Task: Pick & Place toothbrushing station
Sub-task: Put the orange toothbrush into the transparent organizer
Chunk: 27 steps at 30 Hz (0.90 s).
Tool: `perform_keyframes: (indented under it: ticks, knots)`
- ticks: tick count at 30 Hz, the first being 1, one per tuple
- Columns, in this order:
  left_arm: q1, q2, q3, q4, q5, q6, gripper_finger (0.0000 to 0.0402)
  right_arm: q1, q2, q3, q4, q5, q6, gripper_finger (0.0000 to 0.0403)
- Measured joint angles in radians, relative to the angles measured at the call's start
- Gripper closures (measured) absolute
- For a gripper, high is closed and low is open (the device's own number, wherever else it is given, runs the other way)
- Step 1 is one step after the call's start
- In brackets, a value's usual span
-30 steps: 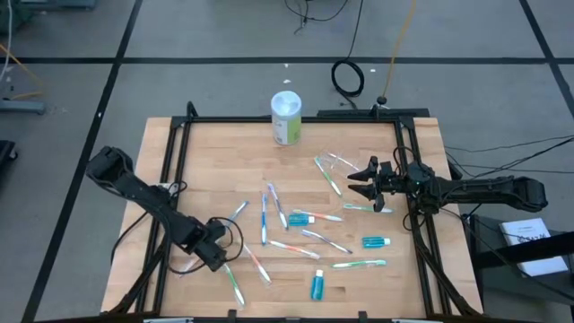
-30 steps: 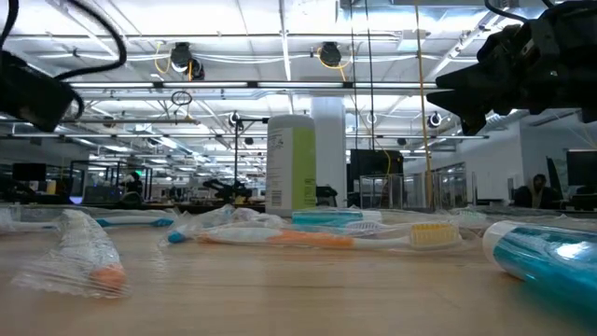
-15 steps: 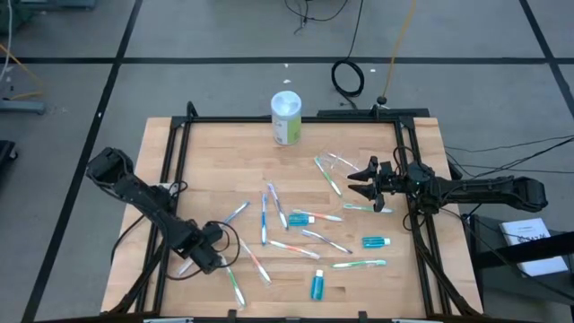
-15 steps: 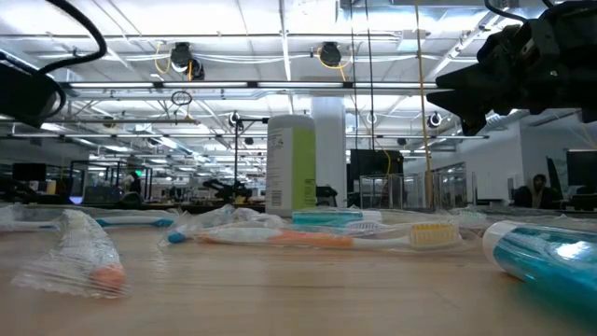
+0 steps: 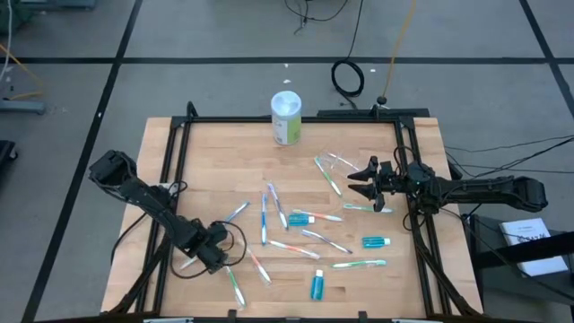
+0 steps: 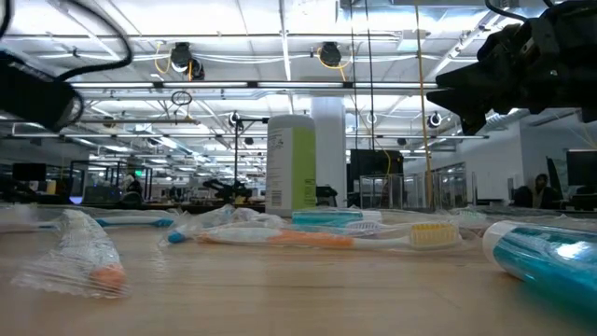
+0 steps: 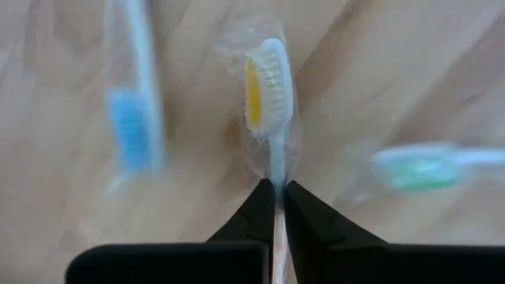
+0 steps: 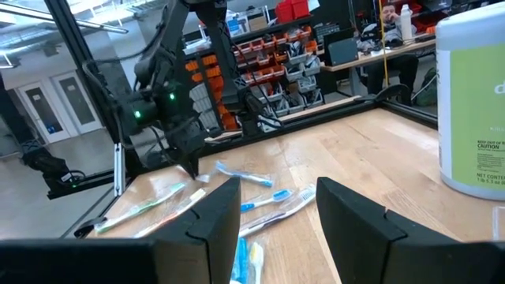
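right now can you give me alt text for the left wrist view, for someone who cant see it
The left gripper is shut on the handle of a wrapped toothbrush with orange bristles lying on the wooden table. A blue-bristled toothbrush and a green toothbrush lie blurred to either side.

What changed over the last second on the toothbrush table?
The left claw closed on the handle of the orange-bristled toothbrush at the table's near left, after a slight shuffle of the arm there. The right claw stayed open above the right side; the other brushes, the toothpaste tubes and the canister did not move.
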Motion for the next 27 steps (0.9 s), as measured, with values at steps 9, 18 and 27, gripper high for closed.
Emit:
perform_keyframes:
  ticks: [9,18,27]
  knots:
    - [0.044,-0.053,0.187,-0.139,-0.276,0.209,0.0399,0.0,0.0,0.0,0.008,0.0,0.0,0.0243]
    - [0.124,-0.059,0.36,-0.017,-0.801,0.476,0.0398,0.0,0.0,0.0,0.016,0.0,0.0,0.0243]
    - [0.292,-0.057,0.251,0.761,-0.603,1.123,0.04,0.01,0.013,0.0,0.069,-0.002,0.043,0.0243]
